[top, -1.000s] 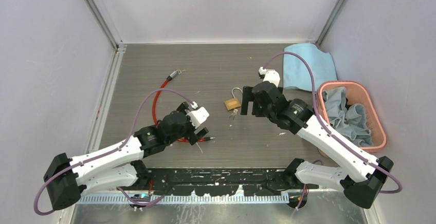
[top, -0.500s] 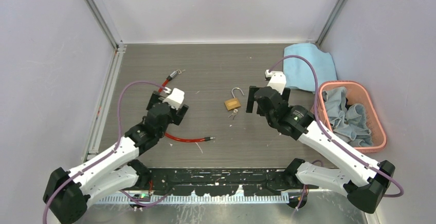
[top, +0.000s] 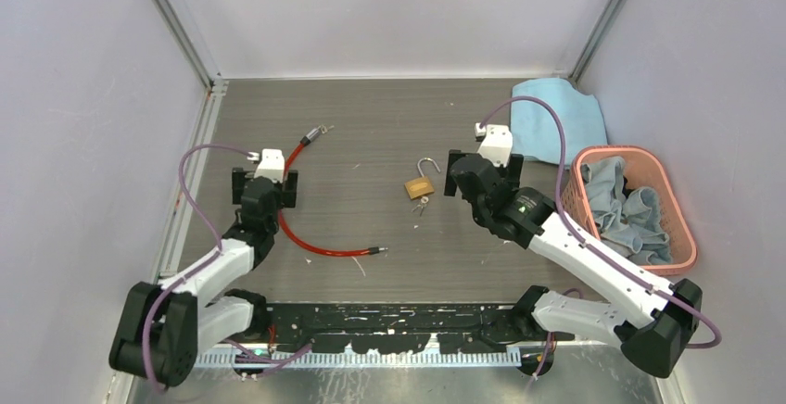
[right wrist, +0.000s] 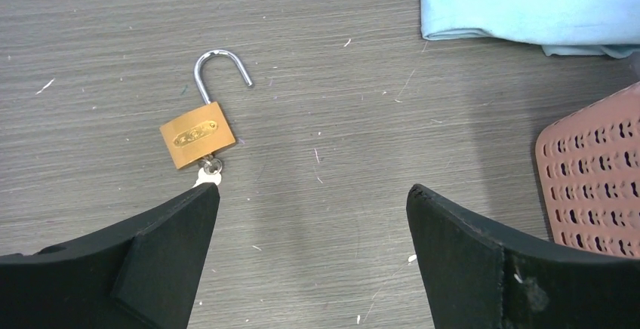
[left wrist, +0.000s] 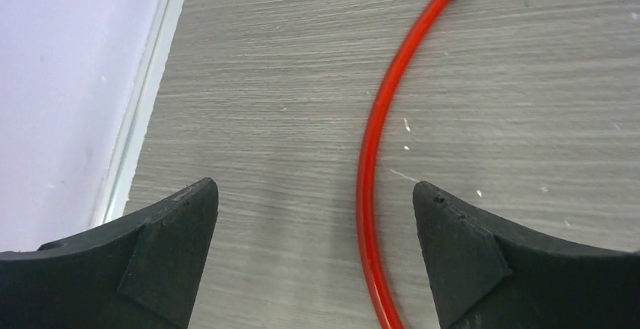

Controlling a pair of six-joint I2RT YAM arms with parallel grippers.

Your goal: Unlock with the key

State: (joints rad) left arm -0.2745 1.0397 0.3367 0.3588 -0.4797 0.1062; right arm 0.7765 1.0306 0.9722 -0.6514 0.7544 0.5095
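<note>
Swinging left, the left gripper (top: 264,187) has drawn back over the red cable lock (top: 320,250) beside the wall, fingers spread and empty. Grey cloths (top: 630,205) fill the pink basket (top: 684,237); a blue cloth (top: 556,117) lies behind it. The key (right wrist: 210,166) touches the bottom of the brass padlock (right wrist: 198,134), mid-table, just before the right gripper (right wrist: 313,193), also spread and empty.

This looks like a robot laboratory cell: plain pale walls (top: 399,15) and aluminium frame posts (top: 176,24) enclose a grey wood-pattern desk (top: 371,126), where the left arm (top: 209,270) and right arm (top: 593,260) are bolted to a black rail (top: 389,316).
</note>
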